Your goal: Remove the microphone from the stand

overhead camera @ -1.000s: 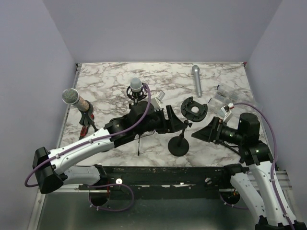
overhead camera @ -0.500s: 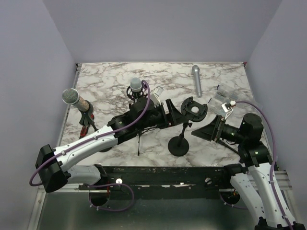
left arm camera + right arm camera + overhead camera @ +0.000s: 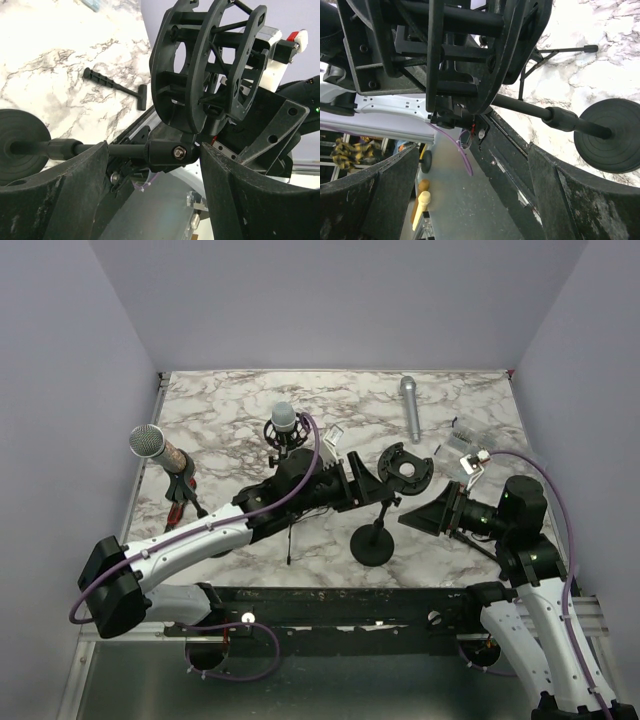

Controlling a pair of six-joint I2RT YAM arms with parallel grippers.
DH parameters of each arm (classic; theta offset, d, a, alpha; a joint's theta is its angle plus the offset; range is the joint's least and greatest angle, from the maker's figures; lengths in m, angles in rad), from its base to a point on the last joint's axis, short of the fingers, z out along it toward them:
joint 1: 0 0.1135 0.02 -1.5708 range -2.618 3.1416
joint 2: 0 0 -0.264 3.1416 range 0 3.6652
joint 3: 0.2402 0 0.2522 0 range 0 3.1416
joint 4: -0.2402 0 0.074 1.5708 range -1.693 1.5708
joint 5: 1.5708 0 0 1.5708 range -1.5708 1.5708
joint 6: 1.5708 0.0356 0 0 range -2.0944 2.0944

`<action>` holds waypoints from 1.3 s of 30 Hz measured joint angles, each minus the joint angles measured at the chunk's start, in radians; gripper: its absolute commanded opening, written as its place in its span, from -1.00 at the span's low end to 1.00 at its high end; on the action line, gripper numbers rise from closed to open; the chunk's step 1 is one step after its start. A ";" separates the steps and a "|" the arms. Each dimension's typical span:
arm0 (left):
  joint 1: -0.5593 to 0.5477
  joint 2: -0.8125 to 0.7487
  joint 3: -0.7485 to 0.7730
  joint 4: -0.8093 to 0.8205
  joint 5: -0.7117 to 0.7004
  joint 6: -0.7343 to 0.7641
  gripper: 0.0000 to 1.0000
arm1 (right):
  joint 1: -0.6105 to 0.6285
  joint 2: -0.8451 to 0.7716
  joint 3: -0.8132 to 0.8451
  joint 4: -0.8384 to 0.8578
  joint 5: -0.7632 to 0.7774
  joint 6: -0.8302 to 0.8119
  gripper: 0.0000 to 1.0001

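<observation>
We see the left gripper (image 3: 152, 148) w/ jaws apart, straddling the stem joint of the stand (image 3: 372, 543) under its empty shock mount (image 3: 405, 468); contact is unclear. Right gripper (image 3: 422, 515) jaws also apart, beside the mount. Silver microphone (image 3: 410, 408) lies at the back of the bench (image 3: 230, 400).

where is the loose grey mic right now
In the top view, the grey microphone lies flat on the marble table near its far edge, right of centre, just beyond the empty shock mount.
</observation>
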 measured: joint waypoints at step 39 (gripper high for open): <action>0.000 0.116 -0.269 0.348 -0.026 -0.013 0.38 | 0.000 0.003 -0.036 -0.042 0.102 -0.045 0.81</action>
